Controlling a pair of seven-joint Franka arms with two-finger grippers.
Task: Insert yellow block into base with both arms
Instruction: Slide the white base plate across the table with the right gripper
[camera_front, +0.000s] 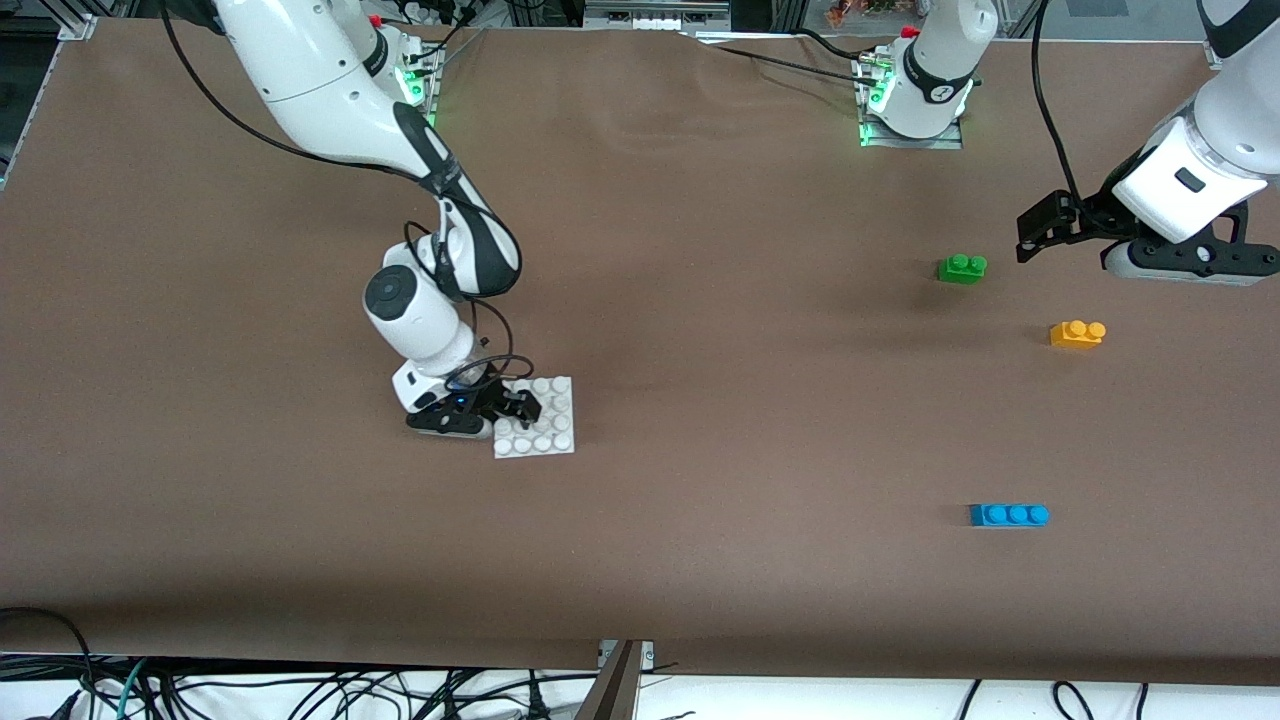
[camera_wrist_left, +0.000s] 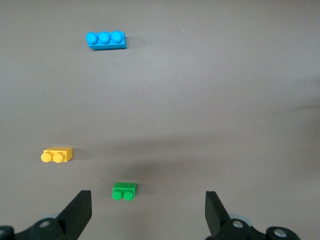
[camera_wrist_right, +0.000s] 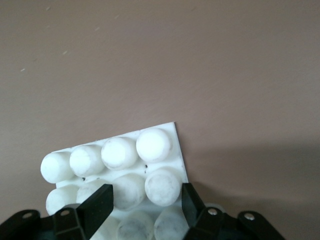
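Yellow block (camera_front: 1077, 333): on counter (camera_front: 700, 300), untouched. Left end effector (camera_wrist_left: 147, 212): spread, over green brick (camera_front: 962, 268). Right end effector (camera_front: 515, 405): pinching base (camera_front: 550, 425) studs.

robot lab: bolted arms (camera_front: 420, 330), loose cables (camera_front: 300, 690)

The right gripper (camera_front: 520, 405) is set down on the base (camera_front: 540, 420), its jaws closed over studs at the edge of the plate toward the right arm's end of the table. The left gripper (camera_front: 1035, 232) is held in the air with jaws spread, just beside the green brick (camera_front: 962, 268) (the brick lies on the table). The yellow block (camera_front: 1077, 333) is seen near those jaws, nearer to the front camera than the green brick. The blue brick (camera_front: 1009, 515) lies well apart from both grippers, nearest the camera.
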